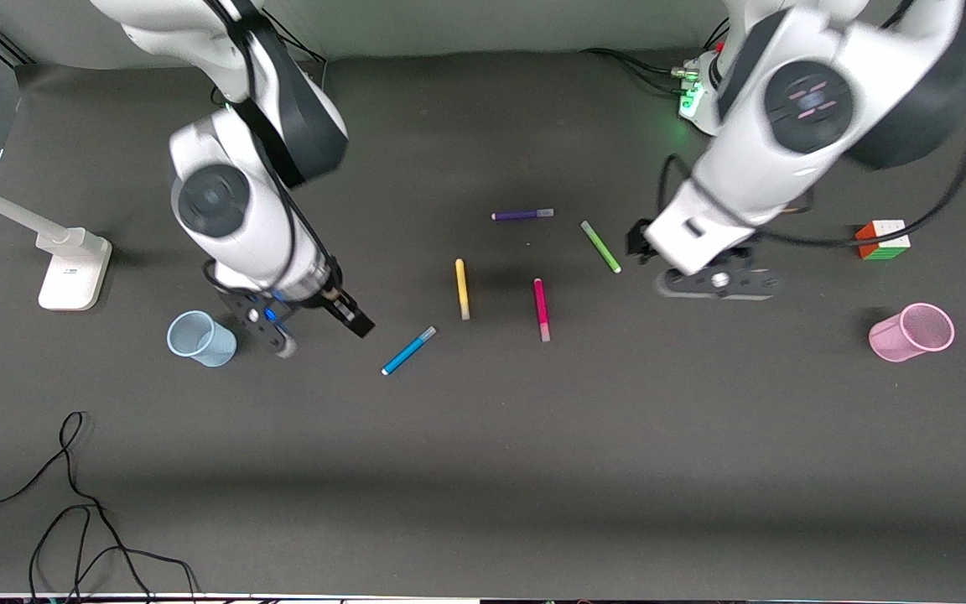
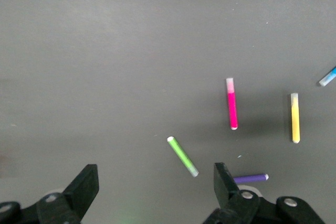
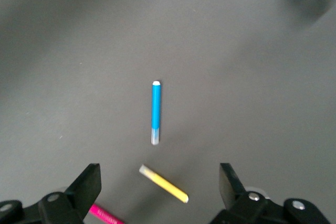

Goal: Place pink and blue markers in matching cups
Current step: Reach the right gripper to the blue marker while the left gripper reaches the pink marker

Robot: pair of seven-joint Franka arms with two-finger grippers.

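So both markers are just lying flat on the table, nothing picked up. The blue marker (image 1: 408, 351) sits toward the right arm's end, a bit nearer the front camera than the yellow pen (image 1: 462, 288), and the pink marker (image 1: 541, 309) lies just beside that yellow one, toward the left arm's end. The right gripper (image 1: 315, 327) hangs over the table between the blue cup (image 1: 200, 338) and the blue marker, fingers (image 3: 88, 183) spread wide with nothing in them. The left gripper (image 1: 714, 281) hovers close to the green pen (image 1: 600, 247), fingers (image 2: 86, 183) wide open too, empty. The pink cup (image 1: 912, 332) stands upright near the left arm's end.
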